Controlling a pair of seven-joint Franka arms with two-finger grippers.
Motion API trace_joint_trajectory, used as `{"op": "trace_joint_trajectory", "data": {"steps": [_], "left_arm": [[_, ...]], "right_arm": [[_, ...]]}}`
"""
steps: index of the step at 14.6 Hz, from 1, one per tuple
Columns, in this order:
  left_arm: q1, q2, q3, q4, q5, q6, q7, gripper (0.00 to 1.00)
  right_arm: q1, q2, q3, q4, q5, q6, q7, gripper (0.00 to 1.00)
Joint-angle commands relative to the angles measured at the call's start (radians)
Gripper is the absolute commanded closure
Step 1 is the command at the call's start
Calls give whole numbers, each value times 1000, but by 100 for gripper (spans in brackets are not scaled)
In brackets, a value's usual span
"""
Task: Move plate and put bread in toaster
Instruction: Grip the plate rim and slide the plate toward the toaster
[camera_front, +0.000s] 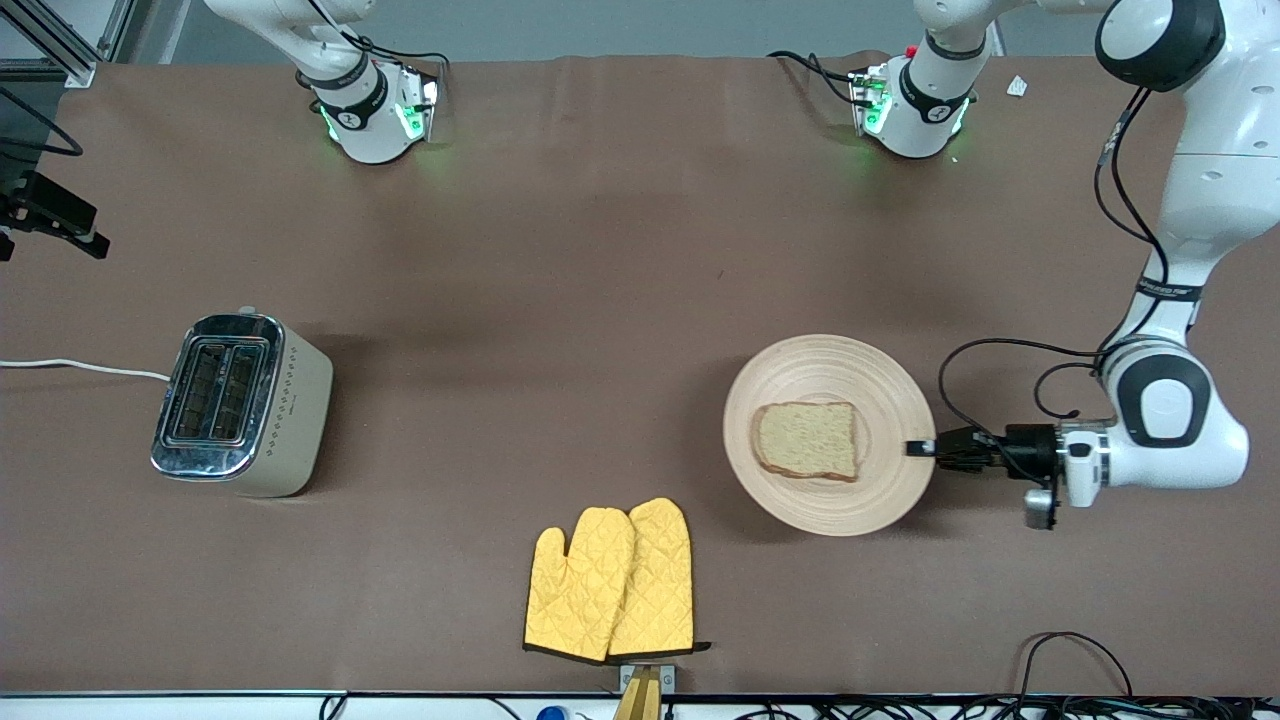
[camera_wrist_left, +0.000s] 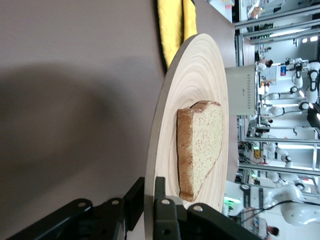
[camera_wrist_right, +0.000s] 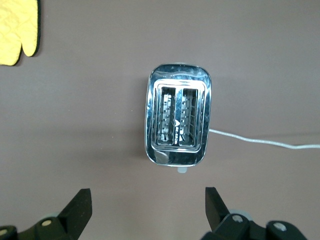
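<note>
1. The plate (camera_front: 829, 434) was held up above the desk toward the left arm's end, with the bread (camera_front: 806, 441) flat on its middle.
2. The left tool (camera_front: 922, 448) was clamped on the plate's rim at the edge facing the left arm's end, one finger above the rim and one under it.
3. The plate looked stiff, light wood; a single rim pinch would likely let it tip, so it should be kept level or slid.
4. The bread looked soft, light and crumbly, free to slide on the grooved wood; best taken by its two flat faces near the crust, gently.
5. The right tool (camera_wrist_right: 148, 212) hung with fingers wide apart over the toaster (camera_front: 241, 404), which stood toward the right arm's end, slots empty.
6. Yellow oven mitts (camera_front: 612, 580) lay near the desk's front edge.
</note>
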Motion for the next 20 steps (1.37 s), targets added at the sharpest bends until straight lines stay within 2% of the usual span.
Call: {"op": "trace_joint_trajectory", "data": {"steps": [1,8,11,15,20], "left_arm": [[-97,-66,-4,-27,-3,-11,-123,100],[-364,-49,-7,-62,-25,202,-228,100],[-396,-20,-10,-94,-48,222,-217,100],[-444,-9,-13,-139,-94,326,-197,99],[-447,35,-11,-169,-233,363,-4,99]], "right_arm": [[0,-5,-1,-2,0,29,-51,0],[-5,3,-3,-1,-4,28,-52,0],[-14,21,-3,-4,-4,26,-49,0],[-18,32,-5,-7,-26,15,-49,0],[-6,80,0,-18,-21,15,-17,0]]}}
